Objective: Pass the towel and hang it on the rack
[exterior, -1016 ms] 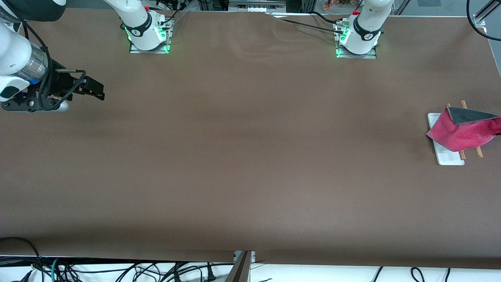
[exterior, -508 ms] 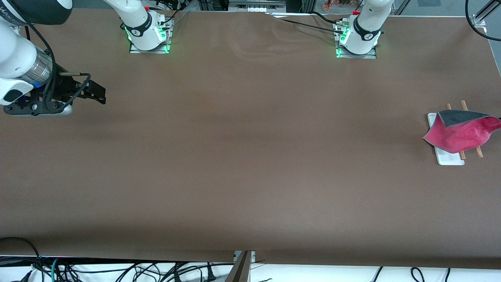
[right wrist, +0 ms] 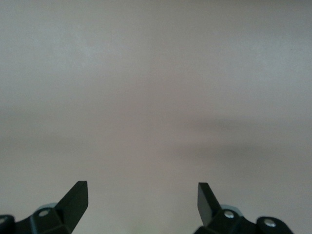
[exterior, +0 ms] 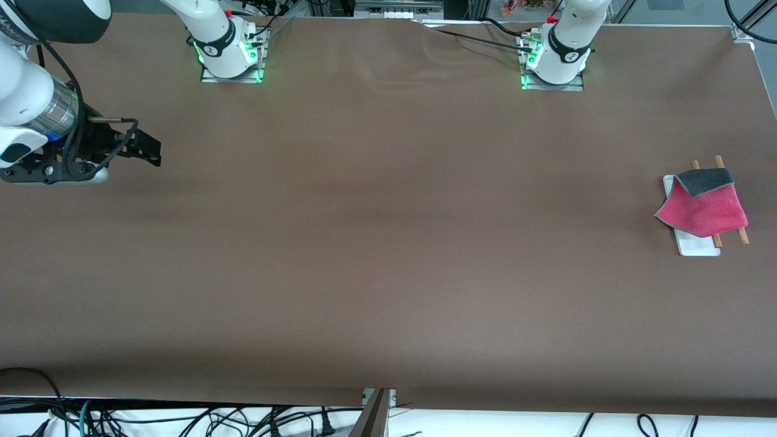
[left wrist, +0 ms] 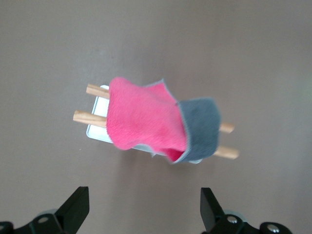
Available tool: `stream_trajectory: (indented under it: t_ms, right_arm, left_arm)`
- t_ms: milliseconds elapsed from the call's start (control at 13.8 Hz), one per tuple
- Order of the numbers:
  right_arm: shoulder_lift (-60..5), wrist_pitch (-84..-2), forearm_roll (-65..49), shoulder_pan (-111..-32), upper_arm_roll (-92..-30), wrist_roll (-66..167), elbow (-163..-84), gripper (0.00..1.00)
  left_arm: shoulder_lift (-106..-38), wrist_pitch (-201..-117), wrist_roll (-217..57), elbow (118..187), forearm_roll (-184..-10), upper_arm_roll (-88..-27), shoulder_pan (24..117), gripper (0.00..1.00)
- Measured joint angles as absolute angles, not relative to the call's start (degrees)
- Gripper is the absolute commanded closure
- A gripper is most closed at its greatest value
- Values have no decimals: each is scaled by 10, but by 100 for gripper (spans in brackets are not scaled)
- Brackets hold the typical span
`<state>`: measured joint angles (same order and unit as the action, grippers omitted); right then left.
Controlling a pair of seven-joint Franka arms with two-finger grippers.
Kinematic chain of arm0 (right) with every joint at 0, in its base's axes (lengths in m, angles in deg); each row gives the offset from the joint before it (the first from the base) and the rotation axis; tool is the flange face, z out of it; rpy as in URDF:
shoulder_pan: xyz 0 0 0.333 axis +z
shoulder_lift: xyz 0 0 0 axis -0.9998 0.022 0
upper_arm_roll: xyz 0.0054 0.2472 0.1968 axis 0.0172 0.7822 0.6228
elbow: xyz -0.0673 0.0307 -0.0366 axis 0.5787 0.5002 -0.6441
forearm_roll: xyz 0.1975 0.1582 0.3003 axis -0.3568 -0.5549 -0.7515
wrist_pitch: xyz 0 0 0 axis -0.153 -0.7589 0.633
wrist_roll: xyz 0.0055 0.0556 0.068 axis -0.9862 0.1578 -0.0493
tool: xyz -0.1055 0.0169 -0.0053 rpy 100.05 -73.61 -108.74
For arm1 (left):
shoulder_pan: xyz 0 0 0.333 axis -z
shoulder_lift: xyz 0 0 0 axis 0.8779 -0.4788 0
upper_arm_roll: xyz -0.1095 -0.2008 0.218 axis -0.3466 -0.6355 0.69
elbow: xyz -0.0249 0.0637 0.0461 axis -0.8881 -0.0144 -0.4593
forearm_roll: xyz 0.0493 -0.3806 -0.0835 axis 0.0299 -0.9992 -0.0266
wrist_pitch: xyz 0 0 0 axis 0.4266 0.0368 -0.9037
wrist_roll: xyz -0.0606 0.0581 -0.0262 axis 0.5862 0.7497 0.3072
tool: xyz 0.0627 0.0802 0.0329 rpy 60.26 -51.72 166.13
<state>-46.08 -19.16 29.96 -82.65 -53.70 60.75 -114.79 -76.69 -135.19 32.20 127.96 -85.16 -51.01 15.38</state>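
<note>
The towel, pink-red with a dark grey corner folded over, lies draped across the two wooden rods of the rack at the left arm's end of the table. In the left wrist view the towel covers the middle of the rack, and the rod ends stick out on both sides. My left gripper is open and empty, up in the air over the table beside the rack; it is out of the front view. My right gripper is open and empty, waiting over the right arm's end of the table.
The brown table is bare around the rack. The arm bases stand along the edge farthest from the front camera. Cables hang below the edge nearest to that camera.
The towel was stretched out toward the view's edge; now it hangs loose on the rods, let go. The right gripper has shifted slightly.
</note>
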Motion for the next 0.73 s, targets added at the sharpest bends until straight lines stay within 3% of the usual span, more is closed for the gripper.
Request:
stream_trajectory:
  t_ms: [363, 725]
  right_arm:
    - [-455, -192, 300, -826, -536, 607, -1137, 1]
    - [-453, -192, 299, -826, -536, 607, -1137, 1]
  left_arm:
    - [-693, -1272, 107, 1277, -852, -519, 232, 0]
    - [-669, -1239, -152, 1278, -853, -556, 340, 0]
